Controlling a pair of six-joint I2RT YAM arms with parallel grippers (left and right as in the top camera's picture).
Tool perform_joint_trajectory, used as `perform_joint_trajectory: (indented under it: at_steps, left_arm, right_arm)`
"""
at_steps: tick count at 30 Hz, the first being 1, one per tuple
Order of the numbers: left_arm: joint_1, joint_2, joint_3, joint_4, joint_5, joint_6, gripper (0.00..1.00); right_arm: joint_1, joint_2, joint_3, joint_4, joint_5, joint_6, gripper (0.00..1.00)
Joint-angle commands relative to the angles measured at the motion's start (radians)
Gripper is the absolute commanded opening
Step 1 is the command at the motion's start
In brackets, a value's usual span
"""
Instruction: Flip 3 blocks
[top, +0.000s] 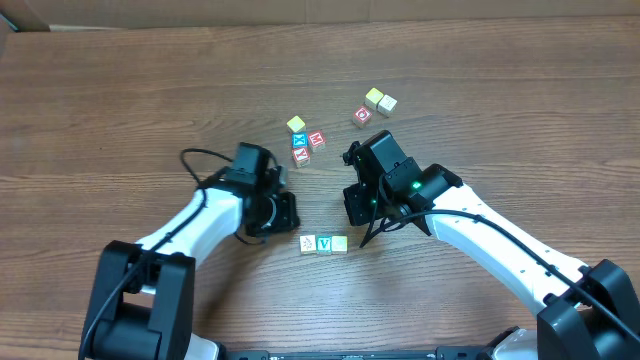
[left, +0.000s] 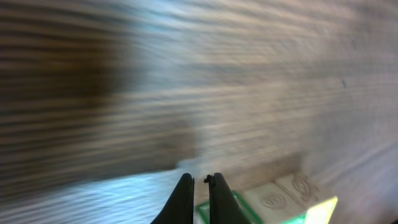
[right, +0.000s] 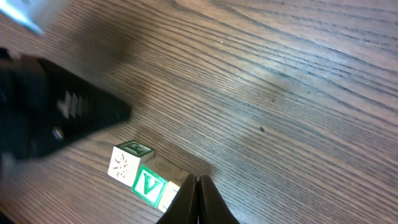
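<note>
Wooden blocks (top: 323, 244) lined up in a row; how many flipped, unclear. Left gripper (left: 200, 184) and right gripper (right: 196, 182) pinched closed, empty.

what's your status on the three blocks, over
Left gripper and right gripper: jaws shut, empty. Three blocks in a row, close to both, green V up. Other cubes sit farther back, apart.

left gripper (left: 199, 182) fingers pressed together, bottom centre of its view; right gripper (right: 197, 183) same. Overhead: left arm (top: 190, 225), right arm (top: 490, 235) angle inward from bottom corners.
</note>
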Motion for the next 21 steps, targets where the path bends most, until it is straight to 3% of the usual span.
perform_joint_trajectory:
  at_steps: [1,11,16,21]
  left_arm:
    - [0.069,0.007,-0.003,-0.009,0.012,-0.009,0.04]
    - [0.087,0.007,-0.003,-0.215,0.019,0.228,0.04]
    - [0.042,0.007,-0.003,-0.225,0.012,0.232,0.04]
    - [-0.003,0.007,-0.003,-0.220,0.008,0.232,0.04]
  right_arm:
    - [-0.008,-0.021,0.029,-0.012,0.034,0.004,0.04]
    - [-0.034,-0.021,0.029,-0.157,0.056,0.065,0.04]
    - [-0.032,-0.021,0.003,-0.204,0.055,0.064,0.04]
    - [-0.032,-0.021,-0.084,-0.146,-0.012,0.016,0.04]
